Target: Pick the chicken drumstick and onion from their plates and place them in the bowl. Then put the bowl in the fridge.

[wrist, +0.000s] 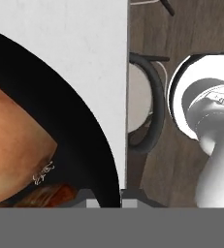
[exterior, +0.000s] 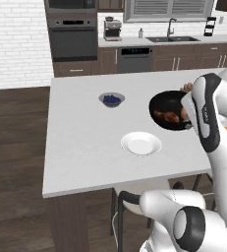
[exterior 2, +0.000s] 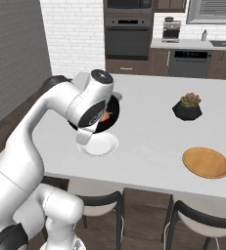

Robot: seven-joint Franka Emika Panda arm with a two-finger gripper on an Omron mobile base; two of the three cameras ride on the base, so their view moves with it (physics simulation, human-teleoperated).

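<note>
Jaws shut, the bowl's rim between them; gripper [wrist: 104, 196] sits low over the bowl's [wrist: 79, 145] rim at the counter [wrist: 74, 48] edge. Onion [wrist: 11, 145] lies in the bowl, close under the hand, drumstick [wrist: 48, 196] just beside it. From the left base, drumstick [exterior: 166, 117] shows inside the black bowl [exterior: 161, 103], arm covering its right side. White plate [exterior: 141, 143] bare, just in front of the bowl. Wooden plate [exterior 2: 206, 162] bare, well apart to the right. Blueberry bowl [exterior: 111, 100] left of the black bowl. Potted plant [exterior 2: 187, 107] behind the wooden plate.
</note>
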